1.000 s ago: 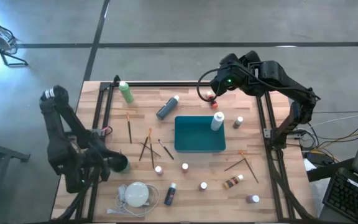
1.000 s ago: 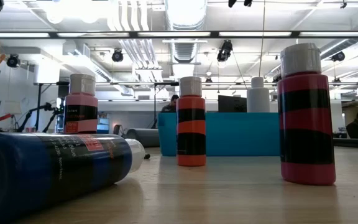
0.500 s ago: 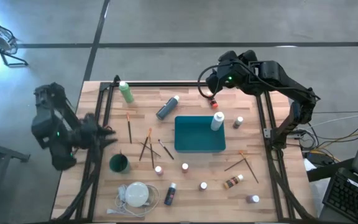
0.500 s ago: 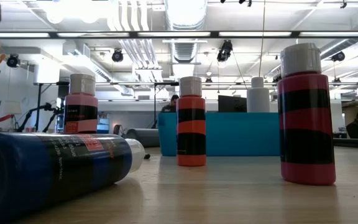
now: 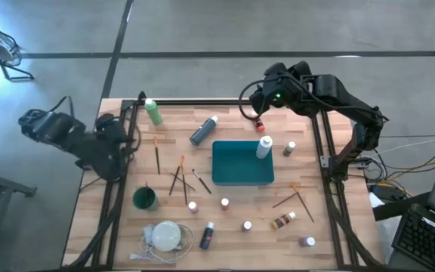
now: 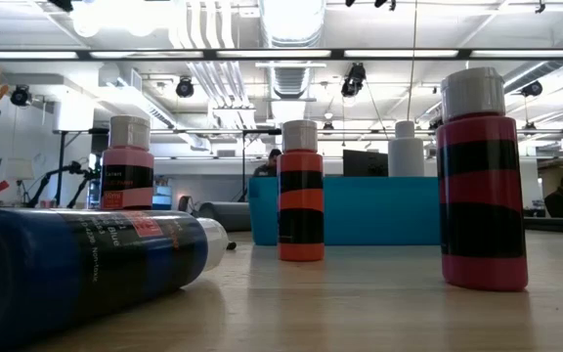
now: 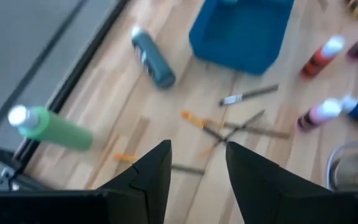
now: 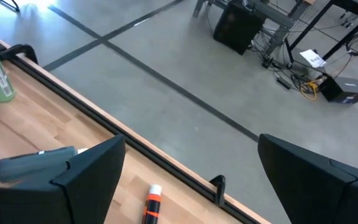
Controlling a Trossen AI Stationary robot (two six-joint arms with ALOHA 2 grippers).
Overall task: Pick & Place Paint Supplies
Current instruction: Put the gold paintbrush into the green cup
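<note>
Paint supplies lie scattered over the wooden table [image 5: 225, 227], one of them in the teal tray [image 5: 242, 162] at the centre. A white bottle [image 5: 263, 146] stands in the tray's far right corner, a grey-blue bottle [image 5: 203, 131] lies just beyond its far left corner, and a green bottle [image 5: 153, 111] lies near the far left corner of the table. A loose bundle of brushes [image 5: 181, 180] sits left of the tray; small bottles dot the near half.

My left gripper [image 7: 197, 165] hangs over the table's left edge, fingers partly spread with nothing between them. My right gripper [image 8: 191, 177] hovers over the far edge with its fingers spread wide and empty, a small red bottle [image 8: 151, 205] lying just ahead of it.

I judge the red bottle the likeliest next pick, and it lies close to the black rail [image 8: 104, 127] along the far edge. A nudge from one finger could roll it against the rail or off the wood. Crossed brushes would probably drag their neighbours if I pinch one. The green cup [image 5: 144, 199] and the white disc [image 5: 166, 236] crowd the near left corner, while the wood between tray and rail offers open room.
</note>
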